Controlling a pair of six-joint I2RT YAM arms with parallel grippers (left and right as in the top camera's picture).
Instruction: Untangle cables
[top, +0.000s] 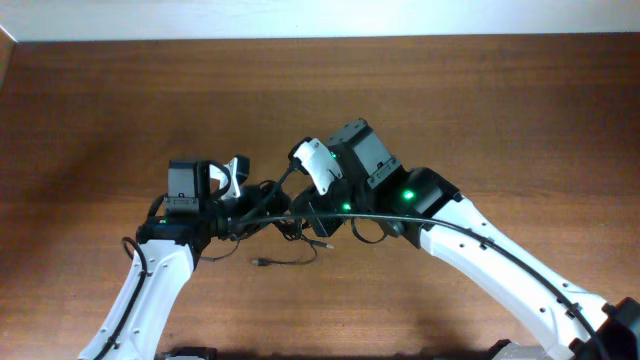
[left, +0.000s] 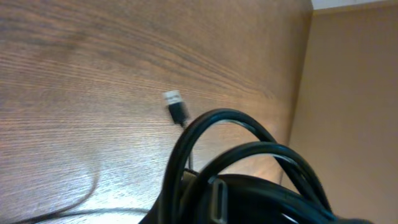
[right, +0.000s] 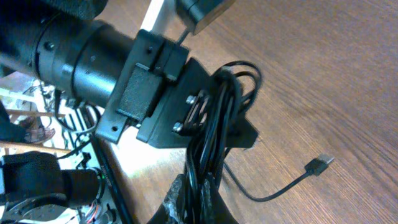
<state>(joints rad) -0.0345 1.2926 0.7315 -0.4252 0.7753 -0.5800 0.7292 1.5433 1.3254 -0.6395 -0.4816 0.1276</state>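
Thin black cables (top: 272, 205), glossy and round, bunched into one tangled bundle near the middle of the wooden table (top: 480, 90). Strung between left gripper (top: 238, 207) and right gripper (top: 308, 215), the two close together, with the bundle lifted off the wood between them.

Left gripper pinched shut on one end of the bundle. In the left wrist view, two smooth loops (left: 249, 146) arching up just in front of the lens.

Right gripper (right: 196, 200) closed tight on the other end. In the right wrist view, several strands running side by side up out of it and curling past the black bracket (right: 155, 93) of the left arm.

One strand trailing loose from the bundle onto the table, ending in a small flat plug (top: 258, 262) with a metal tip, lying apart from both grippers. Same plug blurred in the left wrist view (left: 175, 102), sharper in the right wrist view (right: 318, 163).

Green lights (top: 345, 208) lit on the right arm.

Markings on plug and grippers too small to read.
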